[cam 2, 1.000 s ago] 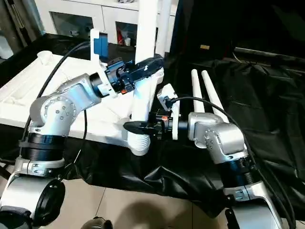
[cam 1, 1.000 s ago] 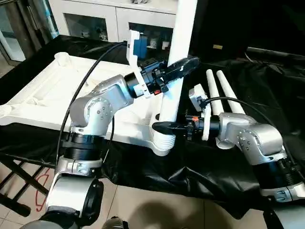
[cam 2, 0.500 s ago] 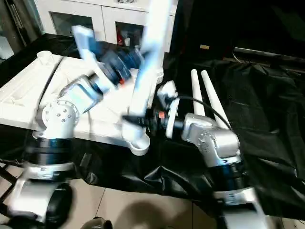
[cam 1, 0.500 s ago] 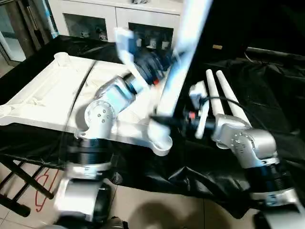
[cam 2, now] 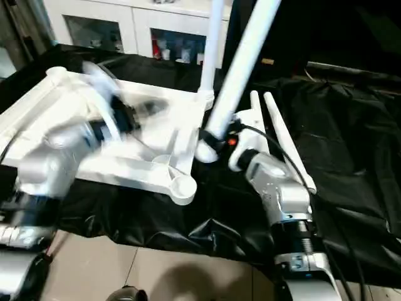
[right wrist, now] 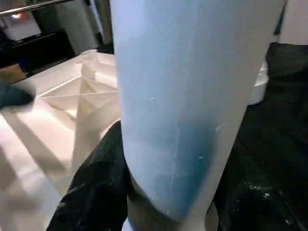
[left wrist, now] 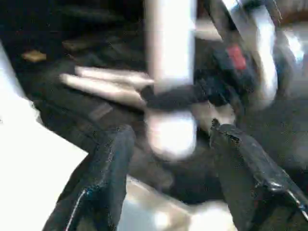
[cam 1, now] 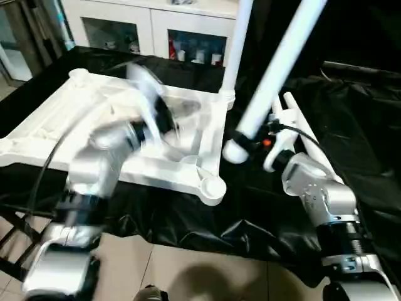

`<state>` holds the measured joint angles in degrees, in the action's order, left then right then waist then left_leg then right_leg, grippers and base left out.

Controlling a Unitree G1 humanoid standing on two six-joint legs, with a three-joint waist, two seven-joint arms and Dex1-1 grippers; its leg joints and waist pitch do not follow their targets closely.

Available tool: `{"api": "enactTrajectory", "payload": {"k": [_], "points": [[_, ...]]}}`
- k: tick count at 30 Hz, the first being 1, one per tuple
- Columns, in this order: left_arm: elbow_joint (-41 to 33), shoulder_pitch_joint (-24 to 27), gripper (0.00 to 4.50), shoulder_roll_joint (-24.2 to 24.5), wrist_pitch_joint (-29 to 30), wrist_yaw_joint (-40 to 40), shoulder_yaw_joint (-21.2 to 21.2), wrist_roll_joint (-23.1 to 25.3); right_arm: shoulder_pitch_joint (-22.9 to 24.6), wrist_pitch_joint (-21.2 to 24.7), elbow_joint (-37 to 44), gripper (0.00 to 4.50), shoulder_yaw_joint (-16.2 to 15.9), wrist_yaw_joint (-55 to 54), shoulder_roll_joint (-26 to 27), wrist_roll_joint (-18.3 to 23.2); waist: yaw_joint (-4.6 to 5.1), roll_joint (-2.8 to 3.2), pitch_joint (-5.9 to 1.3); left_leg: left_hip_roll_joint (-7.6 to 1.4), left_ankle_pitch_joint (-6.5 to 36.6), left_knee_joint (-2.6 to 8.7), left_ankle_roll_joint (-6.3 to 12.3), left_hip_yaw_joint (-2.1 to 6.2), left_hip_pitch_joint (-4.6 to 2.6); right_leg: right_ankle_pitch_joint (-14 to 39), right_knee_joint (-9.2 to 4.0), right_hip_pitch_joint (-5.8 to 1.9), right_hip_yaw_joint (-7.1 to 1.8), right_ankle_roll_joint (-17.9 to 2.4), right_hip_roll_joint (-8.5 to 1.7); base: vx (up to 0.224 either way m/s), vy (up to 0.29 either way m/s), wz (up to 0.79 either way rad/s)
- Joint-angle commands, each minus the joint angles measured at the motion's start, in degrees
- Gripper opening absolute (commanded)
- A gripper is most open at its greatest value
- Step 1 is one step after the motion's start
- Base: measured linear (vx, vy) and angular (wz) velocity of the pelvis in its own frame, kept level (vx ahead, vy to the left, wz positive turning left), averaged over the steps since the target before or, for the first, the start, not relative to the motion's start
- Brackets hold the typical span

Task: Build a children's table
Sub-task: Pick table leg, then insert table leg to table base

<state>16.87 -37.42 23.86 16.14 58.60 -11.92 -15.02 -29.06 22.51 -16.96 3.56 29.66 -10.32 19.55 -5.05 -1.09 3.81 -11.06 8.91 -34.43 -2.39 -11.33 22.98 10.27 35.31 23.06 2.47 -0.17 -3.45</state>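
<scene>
Right wrist view shows the right gripper (right wrist: 159, 192) clamped around a white tube leg (cam 1: 276, 69), which tilts up off the tabletop's near corner socket (cam 1: 212, 187). Left gripper (left wrist: 168, 159) stands with fingers (left wrist: 108, 173) spread, holding nothing. White tabletop (cam 1: 56, 125) lies ribbed side up on black cloth (cam 1: 188, 219), one leg (cam 1: 229, 44) upright in its far socket, two more legs (cam 1: 301, 122) beside it.

We see two arms built of rounded silver shells joined by black ribbed rings. The right arm (cam 1: 319, 194) has a white bracket at its wrist with a small red mark beside it, and a black cable (cam 1: 301, 133) loops over it. The left arm (cam 1: 94, 169) (badly smeared) has the same silver and black look. The left end effector (left wrist: 168, 159) has two black fingers (left wrist: 113, 163) with hard, angled edges.
</scene>
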Motion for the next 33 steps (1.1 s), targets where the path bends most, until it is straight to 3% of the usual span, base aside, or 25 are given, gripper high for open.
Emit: {"api": "enactTrajectory", "payload": {"k": [1, 4, 5, 8, 9, 12, 18, 21, 22, 29, 33], "points": [[3.31, 0.03, 2.91, 2.7, -3.98, 6.02, -5.03, 5.32, 0.26, -1.41, -0.06, 1.9, 0.65, -0.28, -0.88, -0.79, 0.05, 0.67, -4.82, -1.9, 9.55, 3.97, -1.97, 1.12, -2.18, 7.22, -3.46, -2.45, -2.34, -10.05, -4.24, 0.0, 0.0, 0.0], [6.17, -0.49, 2.91, 4.4, -6.21, 8.57, -7.56, 8.33, 0.14, -2.18, -0.59, 1.9, 0.3, -0.54, -0.85, -1.48, 0.29, 0.85, -4.7, -1.96, 11.23, 4.05, -2.85, 1.06, -2.39, 8.81, -3.56, -2.22, -2.41, -10.24, -4.22, 0.0, 0.0, 0.0], [7.65, -0.88, 2.62, 5.07, -7.18, 9.24, -8.6, 9.68, 0.1, -2.52, -0.78, 1.9, 0.23, -0.7, -0.75, -1.67, 0.27, 0.88, -4.73, -2.04, 12.16, 4.1, -3.26, 1.09, -2.48, 9.45, -3.53, -2.16, -2.44, -10.37, -4.29, 0.0, 0.0, 0.0], [11.12, -1.87, 2.49, 6.27, -9.7, 10.92, -10.55, 11.96, 0.29, -2.64, -0.5, 1.9, -0.12, -0.49, -0.73, -1.85, 0.22, 0.9, -4.7, -2.07, 13.56, 4.15, -3.65, 1.14, -2.62, 10.66, -3.61, -2.08, -2.47, -10.51, -4.39, 0.0, 0.0, 0.0], [11.55, -1.98, 2.36, 6.58, -9.74, 11.57, -10.98, 12.22, 0.43, -2.57, -0.32, 1.9, -0.21, -0.39, -0.77, -1.85, 0.19, 1.24, -4.71, -2.11, 13.83, 4.14, -3.92, 1.19, -2.68, 10.43, -3.47, -2.01, -2.45, -10.91, -4.41, 0.0, 0.0, 0.0], [14.44, -2.94, 2.14, 7.41, -12.0, 13.45, -12.63, 13.94, 0.9, -2.35, 0.22, 1.9, -0.61, 0.07, -0.89, -1.74, 0.13, 1.03, -4.61, -2.13, 15.0, 4.23, -4.1, 1.2, -2.64, 11.17, -3.49, -1.98, -2.46, -11.34, -4.41, 0.0, 0.0, 0.0], [21.87, -5.34, 1.67, 5.72, -16.5, 12.14, -12.46, 16.7, 1.02, -2.41, 0.18, 1.9, -0.89, 0.76, -0.93, -2.13, 0.06, 0.91, -4.7, -2.1, 14.95, 4.15, -3.95, 1.29, -2.56, 11.26, -3.53, -2.09, -2.46, -11.39, -4.62, 0.0, 0.0, 0.0], [22.92, -5.64, 1.56, 5.61, -17.18, 11.92, -12.66, 17.22, 0.97, -2.4, 0.16, 1.9, -0.88, 0.77, -0.89, -2.13, 0.04, 0.87, -4.73, -2.19, 14.55, 4.11, -3.62, 1.28, -2.52, 10.68, -3.49, -2.1, -2.48, -11.93, -4.67, 0.0, 0.0, 0.0], [23.63, -5.9, 1.31, 5.5, -17.6, 11.94, -12.8, 17.41, 0.94, -2.41, 0.12, 1.9, -0.99, 0.85, -0.95, -2.14, 0.07, 0.85, -4.69, -2.13, 14.58, 4.11, -3.5, 1.24, -2.5, 10.63, -3.48, -2.08, -2.45, -12.06, -4.6, 0.0, 0.0, 0.0], [27.7, -7.37, 0.78, 4.73, -19.37, 12.2, -13.17, 19.33, 0.86, -2.54, -0.02, 1.9, -1.3, 1.22, -1.1, -2.35, 0.02, 0.83, -4.67, -2.18, 14.93, 4.1, -3.35, 1.28, -2.58, 11.3, -3.61, -2.07, -2.5, -12.12, -4.72, 0.0, 0.0, 0.0], [27.64, -7.59, 0.51, 3.18, -15.64, 11.78, -10.89, 17.1, 1.0, -2.5, 0.08, 1.9, -1.47, 1.47, -1.13, -2.47, 0.05, 0.86, -4.7, -2.24, 14.85, 4.08, -3.42, 1.24, -2.57, 10.3, -3.42, -2.11, -2.46, -12.82, -4.72, 0.0, 0.0, 0.0]]}}
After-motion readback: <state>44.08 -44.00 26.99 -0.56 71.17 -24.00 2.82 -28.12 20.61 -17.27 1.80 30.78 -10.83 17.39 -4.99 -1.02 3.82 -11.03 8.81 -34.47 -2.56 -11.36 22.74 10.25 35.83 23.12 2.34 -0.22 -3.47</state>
